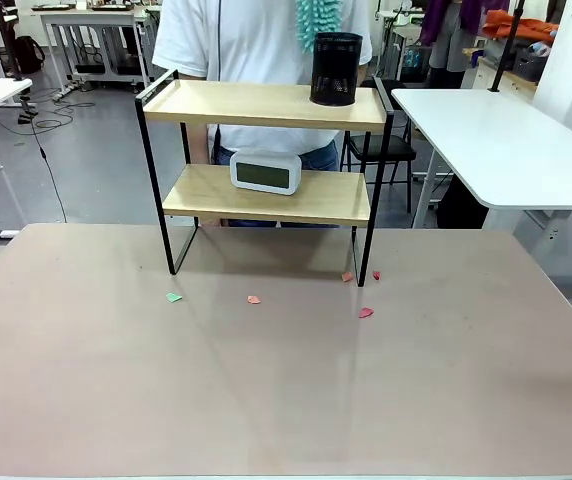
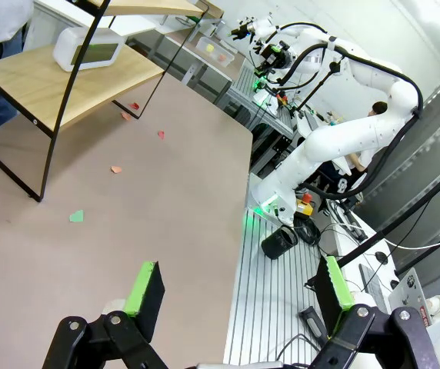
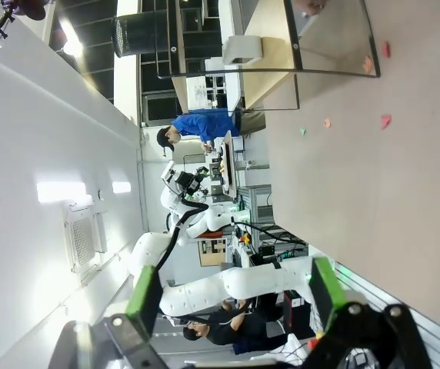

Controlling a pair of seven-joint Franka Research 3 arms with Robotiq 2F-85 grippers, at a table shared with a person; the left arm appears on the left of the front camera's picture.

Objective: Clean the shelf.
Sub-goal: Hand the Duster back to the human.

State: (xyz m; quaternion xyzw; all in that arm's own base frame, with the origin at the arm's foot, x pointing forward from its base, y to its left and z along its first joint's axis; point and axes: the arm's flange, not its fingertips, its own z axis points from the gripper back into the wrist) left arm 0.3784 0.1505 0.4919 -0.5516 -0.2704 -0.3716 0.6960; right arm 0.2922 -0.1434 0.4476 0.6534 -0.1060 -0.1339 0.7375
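Observation:
The shelf (image 1: 266, 105) stands at the table's far middle: two light wooden boards in a thin black frame. A black mesh cup (image 1: 336, 68) sits on its top board at the right, and a white digital clock (image 1: 265, 171) rests on the lower board. A person in a white shirt (image 1: 256, 40) stands behind it, and a teal duster (image 1: 318, 22) shows behind the cup. In the left wrist view my left gripper (image 2: 239, 292) is open over the table's near edge, far from the shelf (image 2: 58, 77). My right gripper (image 3: 231, 292) is open too, with the shelf (image 3: 281, 38) distant.
Small paper scraps lie on the brown table (image 1: 286, 380) in front of the shelf: a green one (image 1: 173, 297) and pink or red ones (image 1: 254, 299), (image 1: 366, 313), (image 1: 347, 277). A white table (image 1: 506, 140) stands at the right, a black chair (image 1: 381, 150) behind.

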